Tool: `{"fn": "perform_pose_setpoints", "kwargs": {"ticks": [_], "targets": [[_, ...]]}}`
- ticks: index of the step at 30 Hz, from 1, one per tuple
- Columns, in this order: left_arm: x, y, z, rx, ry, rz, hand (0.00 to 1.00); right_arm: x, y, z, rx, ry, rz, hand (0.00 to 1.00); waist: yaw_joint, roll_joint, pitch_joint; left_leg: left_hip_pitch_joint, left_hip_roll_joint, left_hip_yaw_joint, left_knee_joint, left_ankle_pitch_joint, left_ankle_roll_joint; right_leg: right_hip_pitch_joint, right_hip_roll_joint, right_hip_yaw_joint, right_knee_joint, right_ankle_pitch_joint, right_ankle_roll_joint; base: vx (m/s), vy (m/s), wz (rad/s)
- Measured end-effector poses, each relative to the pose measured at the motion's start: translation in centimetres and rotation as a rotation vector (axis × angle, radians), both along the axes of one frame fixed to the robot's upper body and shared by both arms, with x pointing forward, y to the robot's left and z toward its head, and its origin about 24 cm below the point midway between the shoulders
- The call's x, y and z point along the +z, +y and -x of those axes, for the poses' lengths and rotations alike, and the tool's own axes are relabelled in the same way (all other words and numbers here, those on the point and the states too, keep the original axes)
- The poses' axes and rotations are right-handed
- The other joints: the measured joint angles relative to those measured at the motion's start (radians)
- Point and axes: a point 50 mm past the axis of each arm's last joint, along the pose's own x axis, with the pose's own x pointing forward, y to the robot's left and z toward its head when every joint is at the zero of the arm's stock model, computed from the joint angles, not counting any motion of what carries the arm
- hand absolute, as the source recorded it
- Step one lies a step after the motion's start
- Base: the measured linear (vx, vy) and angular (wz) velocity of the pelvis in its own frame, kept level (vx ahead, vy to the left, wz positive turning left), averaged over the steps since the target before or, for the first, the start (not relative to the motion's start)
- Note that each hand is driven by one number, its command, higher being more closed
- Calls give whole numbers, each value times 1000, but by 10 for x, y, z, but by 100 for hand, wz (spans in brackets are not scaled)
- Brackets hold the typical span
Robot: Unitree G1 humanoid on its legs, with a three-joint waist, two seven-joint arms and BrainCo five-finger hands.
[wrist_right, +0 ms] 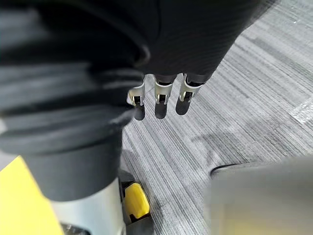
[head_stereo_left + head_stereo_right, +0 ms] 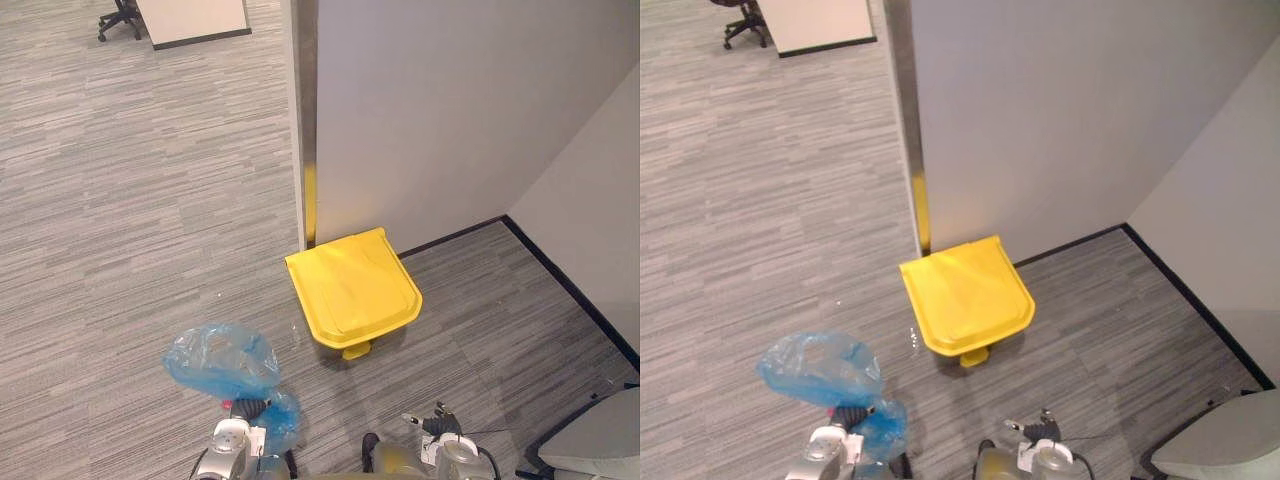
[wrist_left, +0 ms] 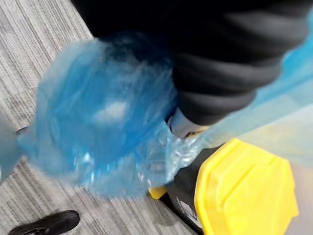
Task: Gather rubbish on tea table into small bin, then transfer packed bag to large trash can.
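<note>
Left robot hand is gripping the blue bag. Its fingers are mostly buried in the plastic, but the bag's neck bunches up tight right against the hand, so it's closed on it. The bag is thin, crinkly, see-through film, puffed into a lumpy ball, with something small and red showing by the hand. It's held up off the floor, near the yellow bin and not touching it.

Right robot hand is low on the other side, fingers hanging straight and loose, nothing in them.

The bin has a smooth, glossy yellow plastic lid, roughly square with rounded front corners. It's shut, sitting on a darker body with a little yellow pedal sticking out the front. Its back is against the foot of a plain grey wall, right by that wall's end edge. The floor is grey carpet with fine streaky lines. Nothing sits between bag and bin.

Way off at the far left corner of the floor there's a black office chair beside a pale panel. A pale rounded thing pokes in at the near right corner; can't tell what it is.
</note>
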Motion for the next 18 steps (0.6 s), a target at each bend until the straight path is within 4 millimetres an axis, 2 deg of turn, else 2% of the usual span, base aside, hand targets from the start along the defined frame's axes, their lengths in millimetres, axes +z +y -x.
{"fn": "perform_pose_setpoints", "kwargs": {"ticks": [1, 2, 3, 4, 5, 6, 8, 11, 14, 17, 18], "targets": [[1, -1, -2, -2, -4, 1, 100, 1, 1, -2, 3, -7, 0, 0, 1, -3, 5, 1, 6, -1, 17, -10, -6, -17, 3, -10, -41, 32, -4, 197, -93, 15], [1, -2, -3, -3, -10, 6, 100, 2, 3, -4, 6, -18, -3, 0, 2, -24, 19, 15, 13, -4, 62, -45, -24, -29, 2, -48, -174, 116, -2, 208, -121, 20], [1, -2, -3, -2, -8, 5, 100, 2, 6, -3, 5, -18, -7, 0, 3, -44, 26, 17, 10, -3, 99, -71, -40, -23, -5, -57, -220, 134, 0, 206, -153, 22], [1, -2, -2, -1, -6, 4, 100, 1, 8, -2, 5, -16, -10, 0, 3, -56, 27, 19, 7, -6, 127, -91, -49, -24, -12, -55, -232, 157, -5, 195, -190, 28], [1, -4, -2, -1, -5, 10, 100, 2, 7, -2, 2, -19, -5, 0, 1, -55, 28, 19, 20, -32, 183, -129, -70, -14, -10, -57, -198, 230, -17, 257, -218, 36], [1, -13, -5, -6, -14, 34, 100, 4, 6, -6, 13, -36, 9, 0, 1, -21, 30, 19, 49, -49, 206, -155, -83, -25, 16, -59, -141, 224, -28, 281, -199, 35], [5, -19, -13, -12, -39, 48, 100, 7, 6, -10, 13, -52, 10, 0, 5, -4, 40, 20, 66, -71, 210, -162, -84, -40, 35, -59, -84, 190, -65, 251, -136, 25], [6, -20, -13, -13, -47, 52, 100, 8, 5, -8, 7, -68, 14, 0, 10, -5, 38, 64, 68, -115, 209, -160, -85, -53, 35, -61, 69, 80, -76, 226, -114, 17], [8, -21, -17, -12, -57, 56, 100, 8, 4, -2, 0, -67, 15, 0, 3, -6, 13, 104, 58, -163, 161, -161, -86, -64, -3, -100, 192, -29, -79, 220, -100, 48], [6, -21, -14, 9, -51, 66, 100, 6, 4, -1, 19, -54, 12, 0, 2, 9, -13, 102, 76, -185, 114, -156, -95, -78, 0, -131, 205, -60, -85, 183, -64, 32], [5, -21, -13, 10, -46, 69, 100, 6, 4, -2, 35, -51, 16, 0, 2, 16, -22, 103, 84, -196, 82, -144, -114, -82, 2, -146, 205, -64, -92, 223, -73, 34]]}}
